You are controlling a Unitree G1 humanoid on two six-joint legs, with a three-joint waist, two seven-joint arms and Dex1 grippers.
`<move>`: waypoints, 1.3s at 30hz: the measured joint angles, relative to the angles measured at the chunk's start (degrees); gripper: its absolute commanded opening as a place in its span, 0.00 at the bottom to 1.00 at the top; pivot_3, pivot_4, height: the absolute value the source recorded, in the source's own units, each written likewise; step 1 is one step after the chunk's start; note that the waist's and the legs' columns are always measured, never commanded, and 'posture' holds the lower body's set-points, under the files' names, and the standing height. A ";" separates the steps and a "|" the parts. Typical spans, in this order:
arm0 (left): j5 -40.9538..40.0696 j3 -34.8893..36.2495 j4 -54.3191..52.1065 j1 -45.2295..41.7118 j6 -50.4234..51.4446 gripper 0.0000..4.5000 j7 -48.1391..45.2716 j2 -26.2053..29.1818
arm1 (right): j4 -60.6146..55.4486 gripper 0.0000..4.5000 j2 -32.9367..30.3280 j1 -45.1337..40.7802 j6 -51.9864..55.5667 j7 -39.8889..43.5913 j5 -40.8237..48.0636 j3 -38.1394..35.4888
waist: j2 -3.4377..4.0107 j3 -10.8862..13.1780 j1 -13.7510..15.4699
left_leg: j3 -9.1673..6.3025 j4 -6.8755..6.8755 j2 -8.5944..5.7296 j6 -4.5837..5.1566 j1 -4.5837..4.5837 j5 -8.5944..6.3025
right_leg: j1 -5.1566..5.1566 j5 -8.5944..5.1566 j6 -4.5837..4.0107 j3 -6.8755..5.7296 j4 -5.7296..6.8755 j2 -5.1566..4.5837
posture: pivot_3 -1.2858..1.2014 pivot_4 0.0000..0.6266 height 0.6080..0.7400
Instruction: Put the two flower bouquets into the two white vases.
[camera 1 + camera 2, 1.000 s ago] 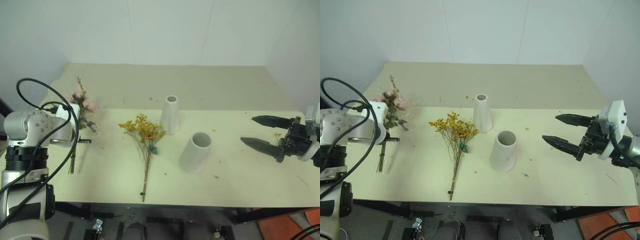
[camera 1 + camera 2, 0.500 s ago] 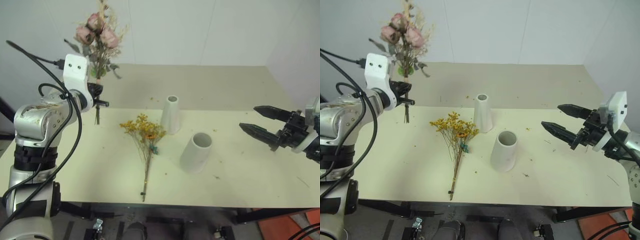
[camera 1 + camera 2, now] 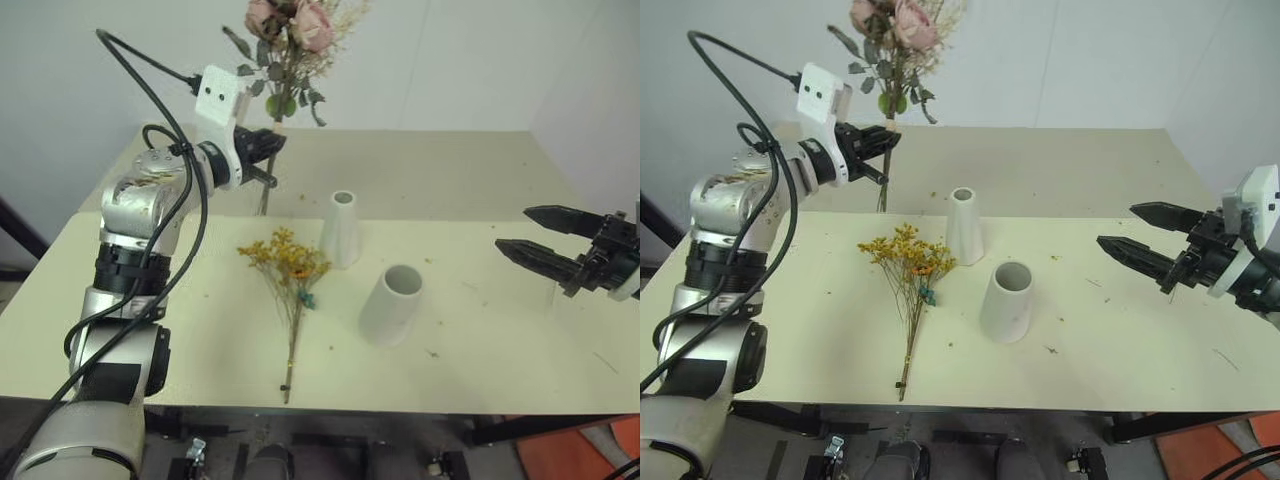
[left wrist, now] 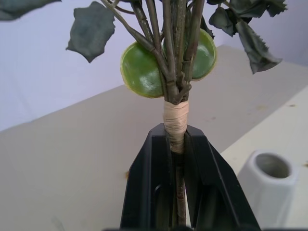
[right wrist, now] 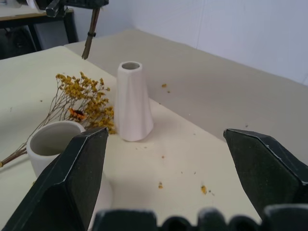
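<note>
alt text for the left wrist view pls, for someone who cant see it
The left gripper is shut on the taped stems of the rose bouquet, held upright, with leaves spreading above its black fingers. Beyond lies the beige table, and the narrow mouth of the tall white vase shows beside the fingers.

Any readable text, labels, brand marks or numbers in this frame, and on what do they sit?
None: no text, label, brand mark or number is readable in these views.
tall vase: plain white, unmarked.
short vase: plain white, unmarked.
rose bouquet, held upright in the shut left gripper: its stems are bound with plain tan tape, no print.
yellow bouquet: no tag with writing.
table: bare, with scattered crumbs.
</note>
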 measured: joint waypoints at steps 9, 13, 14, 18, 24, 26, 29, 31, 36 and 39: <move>1.36 1.74 11.50 -5.28 -5.13 0.02 -10.00 -5.01 | -0.39 1.00 -0.48 1.49 1.04 1.36 0.36 -0.46 | -0.01 0.01 0.16 | 0.00 0.02 -0.01 0.01 -0.06 0.00 | -0.02 0.00 0.02 -0.01 -0.02 0.00 | 0.52 0.24 1.00; 0.18 4.06 14.37 -7.02 -7.29 0.02 -14.27 -6.51 | -0.71 1.00 -0.48 2.12 1.02 1.69 0.32 -0.88 | -0.01 0.01 0.07 | 0.00 0.02 0.00 0.01 -0.02 0.00 | -0.02 0.00 0.02 0.00 0.01 0.01 | 0.52 0.24 1.00; -0.13 4.62 15.61 -7.47 -7.84 0.02 -15.02 -6.78 | -0.99 1.00 -0.48 2.45 1.01 1.72 0.29 -1.09 | -0.01 0.01 0.06 | 0.00 0.02 0.00 0.01 -0.02 0.00 | -0.02 0.00 0.02 -0.01 0.02 0.01 | 0.52 0.24 1.00; -1.16 6.91 18.54 -9.32 -8.60 0.02 -18.00 -7.87 | -1.76 1.00 -0.47 3.64 0.84 1.84 0.27 -2.24 | -0.02 0.01 0.12 | 0.00 0.03 0.00 0.02 -0.05 0.00 | -0.02 -0.01 0.02 -0.01 -0.01 0.01 | 0.52 0.24 1.00; -1.06 8.00 23.50 -12.58 -11.33 0.02 -21.14 -9.33 | -2.90 1.00 -0.19 4.52 0.47 1.70 0.23 -2.59 | -0.02 0.01 0.15 | 0.00 0.04 0.00 0.02 -0.03 0.00 | -0.01 -0.01 0.03 -0.01 0.01 0.02 | 0.52 0.24 1.00; -0.88 8.40 25.39 -13.42 -12.56 0.02 -21.71 -10.08 | -3.33 1.00 0.12 4.93 0.42 1.60 0.23 -2.76 | -0.02 0.01 0.12 | 0.00 0.04 0.00 0.02 -0.03 0.00 | -0.01 -0.01 0.03 -0.01 0.01 0.02 | 0.52 0.24 1.00; -0.36 8.57 28.63 -14.65 -14.40 0.02 -22.58 -11.36 | -4.08 1.00 0.46 5.75 0.41 1.45 0.28 -3.05 | -0.03 0.02 0.17 | 0.00 0.04 0.00 0.02 -0.05 0.00 | -0.01 -0.01 0.03 -0.01 0.00 0.02 | 0.52 0.24 1.00; -0.11 8.61 30.17 -15.10 -15.76 0.02 -23.00 -12.10 | -4.72 1.00 0.72 6.19 0.41 1.28 0.37 -3.43 | -0.03 0.02 0.16 | 0.00 0.04 0.00 0.02 -0.05 0.00 | -0.01 -0.01 0.03 -0.01 0.00 0.02 | 0.52 0.24 1.00; 1.85 8.64 35.06 -15.74 -19.87 0.02 -23.43 -13.79 | -6.42 1.00 0.85 6.85 0.42 0.51 0.60 -4.84 | -0.03 0.02 0.06 | 0.00 0.04 0.00 0.02 -0.03 0.00 | -0.01 -0.01 0.03 0.00 0.01 0.03 | 0.52 0.24 1.00; 2.63 8.84 37.69 -15.80 -22.14 0.02 -23.42 -14.81 | -6.97 1.00 1.16 7.28 0.45 -0.07 0.93 -5.01 | -0.04 0.03 0.12 | 0.00 0.04 0.00 0.02 -0.05 0.00 | -0.01 -0.01 0.03 -0.01 0.00 0.02 | 0.52 0.24 1.00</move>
